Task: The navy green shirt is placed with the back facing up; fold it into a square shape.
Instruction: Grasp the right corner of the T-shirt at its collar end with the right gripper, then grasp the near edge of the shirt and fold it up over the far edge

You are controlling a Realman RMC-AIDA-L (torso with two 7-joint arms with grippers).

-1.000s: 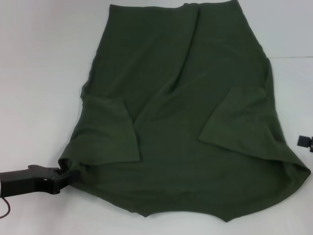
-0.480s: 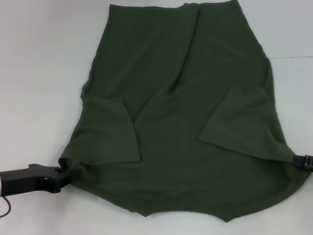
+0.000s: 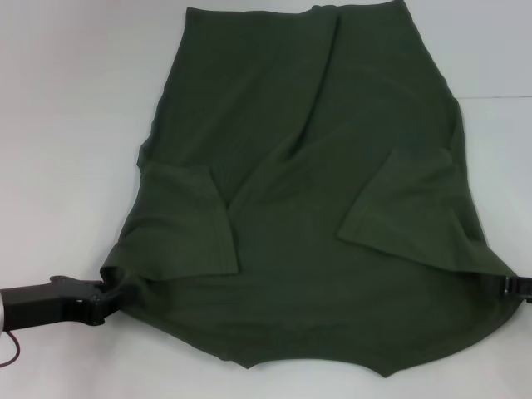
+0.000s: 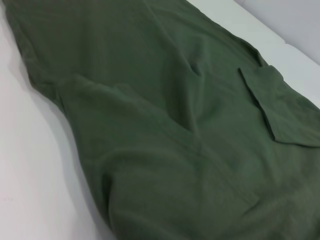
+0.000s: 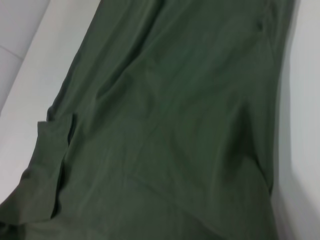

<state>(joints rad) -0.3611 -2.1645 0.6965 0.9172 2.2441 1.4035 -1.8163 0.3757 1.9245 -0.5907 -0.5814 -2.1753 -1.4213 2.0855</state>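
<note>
White tabletop (image 3: 66, 125) is spreading out under everything, pale and plain, with a faint seam running off on the right side. Lying across most of it is the dark olive green shirt (image 3: 307, 208), spread flat with both short sleeves folded inward onto the body, the hem reaching toward the far edge and the shoulders sitting nearest the robot. Soft creases are running diagonally down the middle of the cloth.

At the near left corner, the left gripper (image 3: 106, 297) is reaching in low from the side, its black fingers pinching closed on the shirt's shoulder edge, where the fabric is bunching slightly. At the near right corner, the right gripper (image 3: 517, 286) is just poking in at the picture's border, touching the shirt's right shoulder edge; it seems to be at the cloth, though I cannot tell whether its fingers are parted or closed.

Both wrist views are filling almost wholly with green fabric and a strip of white surface beside it.
</note>
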